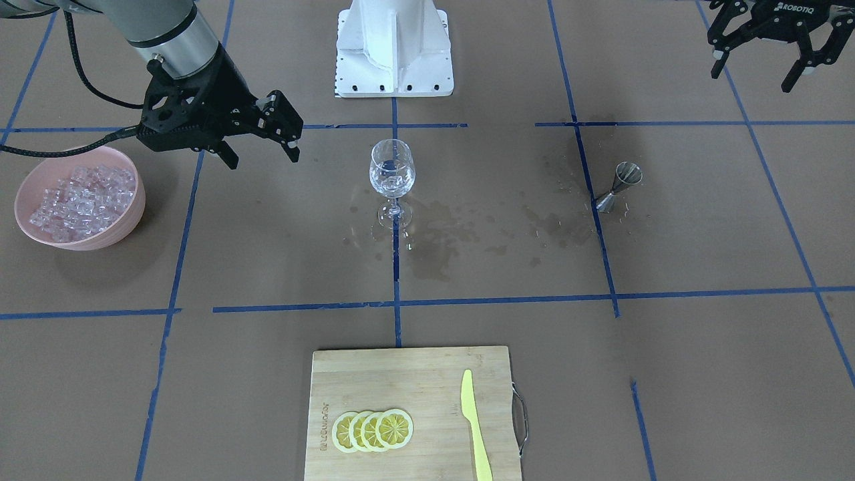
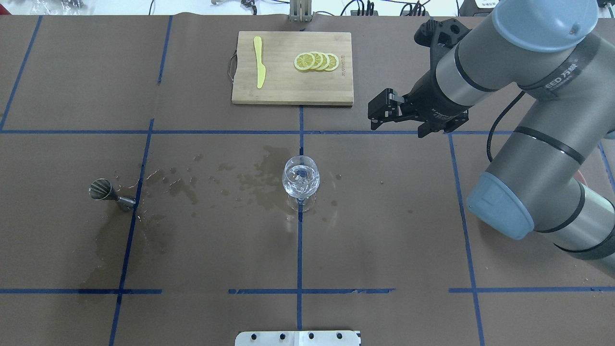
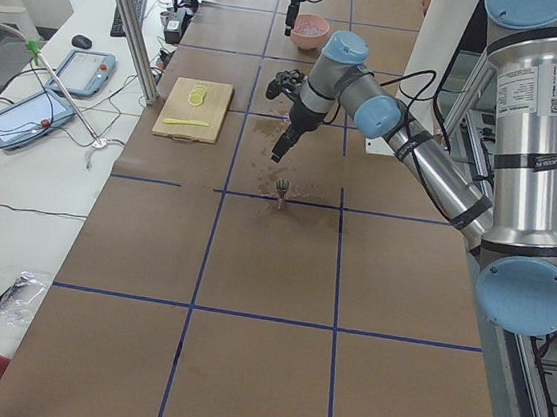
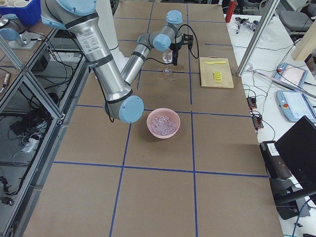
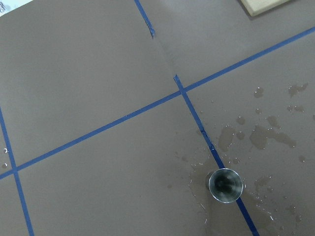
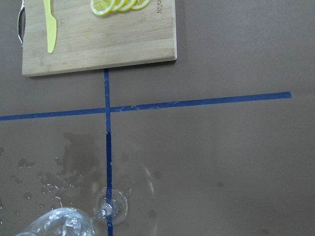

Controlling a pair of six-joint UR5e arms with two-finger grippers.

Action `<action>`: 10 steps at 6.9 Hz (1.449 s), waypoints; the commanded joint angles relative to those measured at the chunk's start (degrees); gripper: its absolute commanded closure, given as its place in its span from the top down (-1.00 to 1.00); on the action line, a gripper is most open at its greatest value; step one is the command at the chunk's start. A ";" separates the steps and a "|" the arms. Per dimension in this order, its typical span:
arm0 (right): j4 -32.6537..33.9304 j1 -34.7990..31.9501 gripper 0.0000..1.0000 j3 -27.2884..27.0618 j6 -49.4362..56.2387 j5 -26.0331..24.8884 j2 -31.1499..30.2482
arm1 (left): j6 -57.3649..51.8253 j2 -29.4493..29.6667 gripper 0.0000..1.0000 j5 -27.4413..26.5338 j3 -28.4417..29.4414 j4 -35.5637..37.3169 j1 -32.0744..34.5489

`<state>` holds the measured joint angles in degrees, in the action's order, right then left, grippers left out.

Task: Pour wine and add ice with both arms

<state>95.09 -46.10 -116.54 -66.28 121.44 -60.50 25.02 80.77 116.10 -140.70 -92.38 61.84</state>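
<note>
A clear wine glass (image 1: 392,175) (image 2: 301,179) stands at the table's middle with clear, glassy contents in its bowl. The ice (image 1: 81,197) fills a pink bowl (image 1: 130,217) (image 4: 150,121). My right gripper (image 1: 262,150) (image 2: 398,121) hangs open and empty in the air, between the pink bowl and the glass. A steel jigger (image 1: 620,186) (image 2: 108,192) (image 5: 225,185) stands on a blue tape line. High above it, my left gripper (image 1: 758,70) is open and holds nothing. In the right wrist view the wine glass (image 6: 59,223) shows at the bottom edge.
A wooden cutting board (image 1: 374,374) (image 2: 278,91) carries lemon slices (image 1: 373,430) and a yellow knife (image 1: 474,424) at the table's far side from the robot. Wet stains (image 1: 441,240) spread between glass and jigger. The white pedestal base (image 1: 394,47) stands behind the glass.
</note>
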 commanded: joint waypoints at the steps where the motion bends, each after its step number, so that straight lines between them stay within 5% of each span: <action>1: 0.44 -1.44 1.00 -0.01 0.62 0.99 -0.40 | 4.69 0.17 1.00 -0.96 1.90 0.09 -1.45; 6: 4.72 -9.17 1.00 0.08 15.62 4.94 -4.71 | 0.74 -0.36 1.00 -2.46 3.32 -0.08 -2.95; 10: 5.01 -10.50 1.00 -0.53 14.86 7.15 -4.10 | 1.61 -0.09 1.00 -2.37 2.89 -2.10 -1.72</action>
<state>100.00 -56.38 -116.94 -51.08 128.31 -64.72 26.21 80.69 113.72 -137.60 -94.16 59.94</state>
